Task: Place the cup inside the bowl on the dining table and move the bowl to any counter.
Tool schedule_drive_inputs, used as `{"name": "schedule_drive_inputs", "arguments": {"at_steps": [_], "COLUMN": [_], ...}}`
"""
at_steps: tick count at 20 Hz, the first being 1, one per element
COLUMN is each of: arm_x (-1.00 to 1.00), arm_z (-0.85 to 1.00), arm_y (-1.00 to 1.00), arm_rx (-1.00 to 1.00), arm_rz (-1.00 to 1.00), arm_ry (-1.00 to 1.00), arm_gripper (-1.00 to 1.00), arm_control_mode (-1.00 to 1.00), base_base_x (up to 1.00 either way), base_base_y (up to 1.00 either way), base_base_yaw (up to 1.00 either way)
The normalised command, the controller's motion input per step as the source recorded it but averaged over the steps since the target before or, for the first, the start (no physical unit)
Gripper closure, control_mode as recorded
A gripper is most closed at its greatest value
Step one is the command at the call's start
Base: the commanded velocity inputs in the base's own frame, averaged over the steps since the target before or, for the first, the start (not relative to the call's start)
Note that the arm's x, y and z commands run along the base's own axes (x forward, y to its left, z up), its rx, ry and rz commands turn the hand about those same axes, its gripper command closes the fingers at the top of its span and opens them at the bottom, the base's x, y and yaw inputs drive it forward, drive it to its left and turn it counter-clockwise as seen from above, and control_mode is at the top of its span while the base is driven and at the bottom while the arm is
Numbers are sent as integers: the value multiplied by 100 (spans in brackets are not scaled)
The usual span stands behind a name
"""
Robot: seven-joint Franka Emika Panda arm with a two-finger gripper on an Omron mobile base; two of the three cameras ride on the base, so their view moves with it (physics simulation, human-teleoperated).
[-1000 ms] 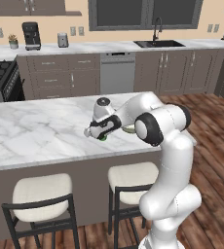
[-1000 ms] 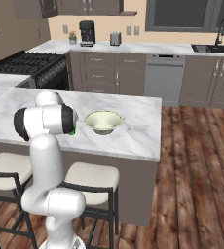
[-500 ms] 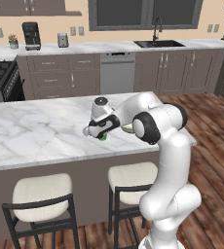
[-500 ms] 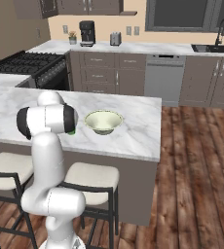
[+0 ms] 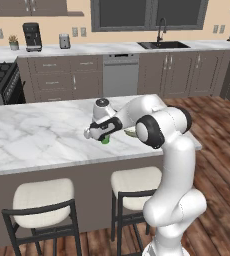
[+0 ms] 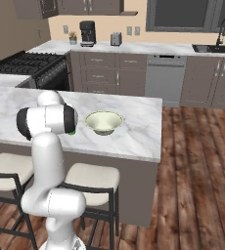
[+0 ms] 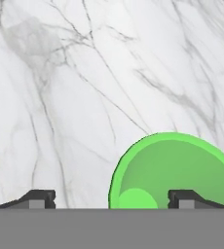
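Note:
The green cup stands upright on the marble dining table, directly under my gripper. In the hand view I look down into the cup. My gripper is open, with one fingertip over bare marble and the other above the cup's opening, so the cup's near wall lies between them. The cream bowl sits empty on the table just right of the cup. From the left base view the bowl is mostly hidden behind my forearm.
Two cushioned stools stand at the table's near side. Across the aisle runs the wall counter with a sink, a coffee machine and a toaster. A stove is at the left.
The hand has risen a little over the cup. The cup and bowl have not moved.

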Motion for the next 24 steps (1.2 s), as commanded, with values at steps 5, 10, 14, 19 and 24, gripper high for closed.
{"name": "schedule_drive_inputs", "arguments": {"at_steps": [5,10,14,19,24], "arm_x": [0,0,0,0,0], "arm_z": [0,0,1,24,48], "arm_y": [0,0,0,0,0], "arm_rx": [0,0,0,0,0], "arm_rz": [0,0,2,4,4], "arm_ry": [0,0,0,0,0], "arm_gripper": [100,100,100,100,100], "arm_control_mode": [-100,-100,-100,-100,-100], "base_base_x": [0,0,0,0,0], "base_base_y": [0,0,0,0,0], "base_base_yaw": [0,0,0,0,0]}}
